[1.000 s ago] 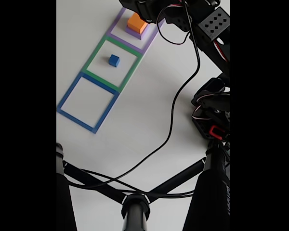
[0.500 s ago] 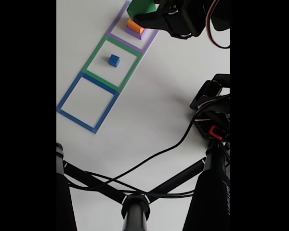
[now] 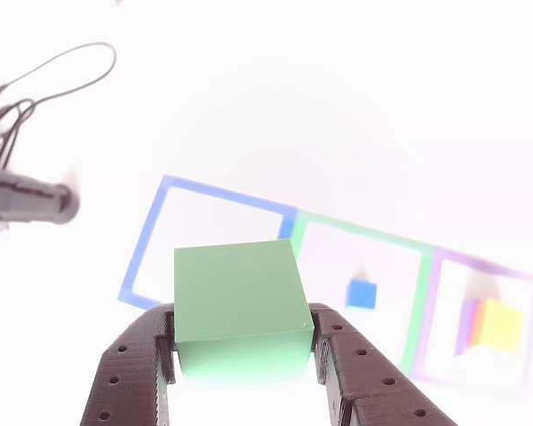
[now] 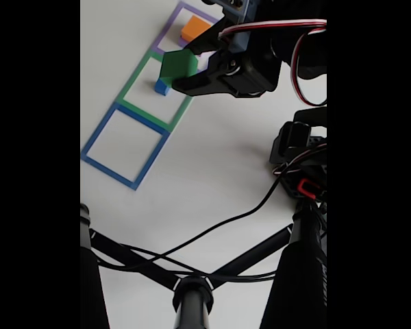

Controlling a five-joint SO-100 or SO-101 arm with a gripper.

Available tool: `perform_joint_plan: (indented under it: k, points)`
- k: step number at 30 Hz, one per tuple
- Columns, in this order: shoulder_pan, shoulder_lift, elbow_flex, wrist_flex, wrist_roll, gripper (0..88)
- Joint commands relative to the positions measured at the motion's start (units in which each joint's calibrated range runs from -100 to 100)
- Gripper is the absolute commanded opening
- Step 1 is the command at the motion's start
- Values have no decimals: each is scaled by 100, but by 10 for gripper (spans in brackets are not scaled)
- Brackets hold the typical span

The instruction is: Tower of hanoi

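- Claw [image 3: 240,355] clamped on green block [image 3: 238,297], held above desk [image 4: 212,164].
- Blue cube [image 4: 162,86] in green outline [image 4: 131,89]; orange block [image 4: 194,29] w/ purple in purple outline.
- We judge: mid-carry; next needs lowering into blue outline [image 4: 96,133], then release.

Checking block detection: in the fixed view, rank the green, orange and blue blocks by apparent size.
1. green block, though it is held raised, nearer the camera
2. orange block
3. blue block, partly hidden

You're looking at a hobby robotics bench: a plain white counter [image 4: 212,171], three taped coloured square outlines [image 4: 151,96], loose black cables [image 4: 212,226] and a black camera stand [image 4: 192,295].
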Motion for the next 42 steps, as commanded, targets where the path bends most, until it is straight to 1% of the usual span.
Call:
perform_joint_plan:
  k: [1,4,7,13,16,18,23,31,37,42]
  points:
    - [-311,-241,1099,-808,0,74]
    - [-445,-637,2644,-1877,0,74]
    - [-570,-1000,4244,-3197,0,76]
    - [-656,-1234,7335,-6574,0,78]
    - [-656,-903,8608,-8590,0,78]
    - [-637,-500,9153,-9748,0,78]
    - [-608,792,9772,-11974,0,78]
    - [-493,3190,9626,-14444,0,77]
    - [-570,4628,9135,-15529,0,78]
    - [-589,5475,8590,-15885,0,77]
